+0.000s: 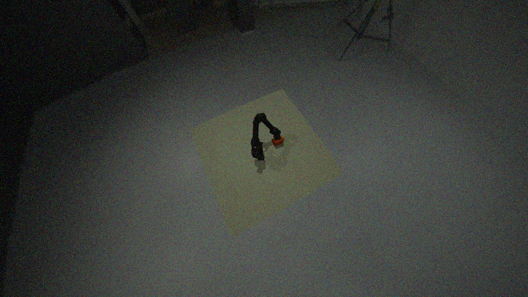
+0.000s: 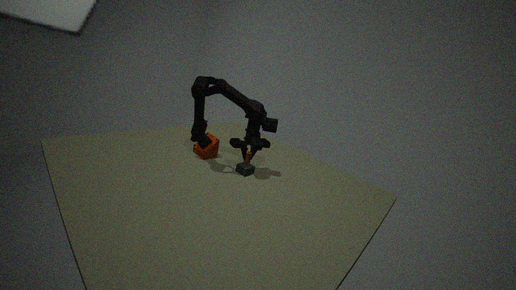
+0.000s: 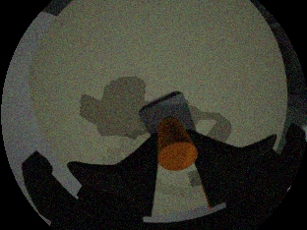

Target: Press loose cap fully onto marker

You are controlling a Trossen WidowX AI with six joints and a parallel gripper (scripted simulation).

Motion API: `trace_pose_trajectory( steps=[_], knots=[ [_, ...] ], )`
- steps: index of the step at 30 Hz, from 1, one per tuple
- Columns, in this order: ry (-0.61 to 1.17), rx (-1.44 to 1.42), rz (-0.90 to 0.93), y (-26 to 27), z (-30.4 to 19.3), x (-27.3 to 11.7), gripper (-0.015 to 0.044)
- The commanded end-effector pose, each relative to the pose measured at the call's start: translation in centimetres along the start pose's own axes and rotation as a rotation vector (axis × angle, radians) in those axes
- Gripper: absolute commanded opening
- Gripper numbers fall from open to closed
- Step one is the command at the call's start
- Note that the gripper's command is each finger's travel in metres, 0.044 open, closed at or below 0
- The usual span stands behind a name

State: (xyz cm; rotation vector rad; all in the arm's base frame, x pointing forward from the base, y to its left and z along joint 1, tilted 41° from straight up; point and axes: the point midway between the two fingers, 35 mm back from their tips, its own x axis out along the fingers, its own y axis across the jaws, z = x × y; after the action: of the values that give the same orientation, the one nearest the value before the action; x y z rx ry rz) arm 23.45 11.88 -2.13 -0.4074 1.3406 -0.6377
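The orange cap [image 2: 249,157] [image 3: 177,155] is held between the fingers of my gripper [image 2: 247,159] [image 3: 171,135], which is shut on it and points down. The dark grey holder block [image 2: 245,169] [image 3: 169,109] stands on the table directly below. In the exterior view the cap leans slightly and its lower end reaches close to the block's top. No bare marker shows between cap and block; the marker is hidden, apparently inside the cap. Whether the cap is fully seated cannot be told. In the top view the arm hides the cap and block.
The arm's orange base [image 1: 278,141] [image 2: 206,147] stands on the pale yellowish table top [image 1: 240,199] [image 2: 216,230], behind and left of the holder block in the exterior view. The arm arches from it over to the block. Shadows of the arm lie around the block.
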Motion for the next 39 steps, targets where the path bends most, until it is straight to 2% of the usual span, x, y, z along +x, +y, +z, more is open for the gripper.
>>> trace_pose_trajectory(
  steps=[1,9,26,29,34,38,39],
  knots=[
    [-0.002,-0.005,-0.004,-0.1,-0.1,0.2,0.0],
    [-0.002,-0.005,-0.004,-0.1,-0.1,0.2,0.0],
    [0.001,-0.002,-0.002,-0.1,-0.1,0.2,0.044],
    [0.001,-0.002,-0.001,0.1,0.0,-0.8,0.044],
    [0.003,-0.003,0.0,0.0,-0.1,-7.1,0.044],
    [0.003,-0.003,0.0,0.0,-0.1,-7.3,0.044],
    [0.003,-0.017,0.0,0.0,-0.1,-7.3,0.0414]
  ],
)
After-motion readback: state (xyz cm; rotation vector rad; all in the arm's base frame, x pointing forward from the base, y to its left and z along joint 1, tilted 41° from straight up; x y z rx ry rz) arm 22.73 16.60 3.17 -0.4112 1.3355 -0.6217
